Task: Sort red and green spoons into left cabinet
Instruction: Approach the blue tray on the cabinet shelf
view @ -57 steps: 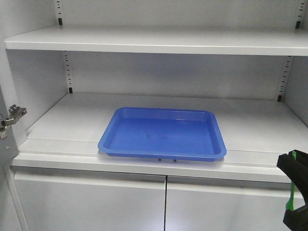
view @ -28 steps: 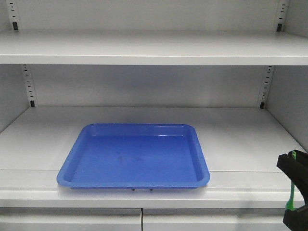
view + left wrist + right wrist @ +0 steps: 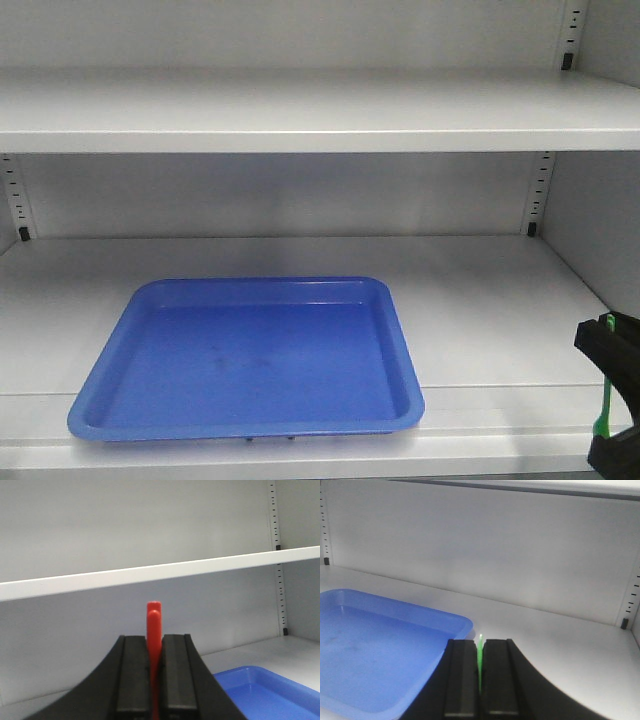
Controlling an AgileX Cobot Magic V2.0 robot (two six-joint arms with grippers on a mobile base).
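My left gripper [image 3: 155,639] is clamped on 1 slim red plastic spoon [image 3: 153,617], long axis upright, end pointing up past the pads. My right gripper [image 3: 480,642] is closed on 1 slim green plastic spoon [image 3: 480,656], approx. upright. Both are held in front of the pale grey metal cabinet [image 3: 480,300]. 1 blue rectangular plastic tray [image 3: 400,345] sits on the lower shelf, floor bare.

A shallow blue tray [image 3: 240,350] with rounded corners lies flat, left of centre and near. Faint dark smudges mark its floor; two dark nubs show under its near edge.
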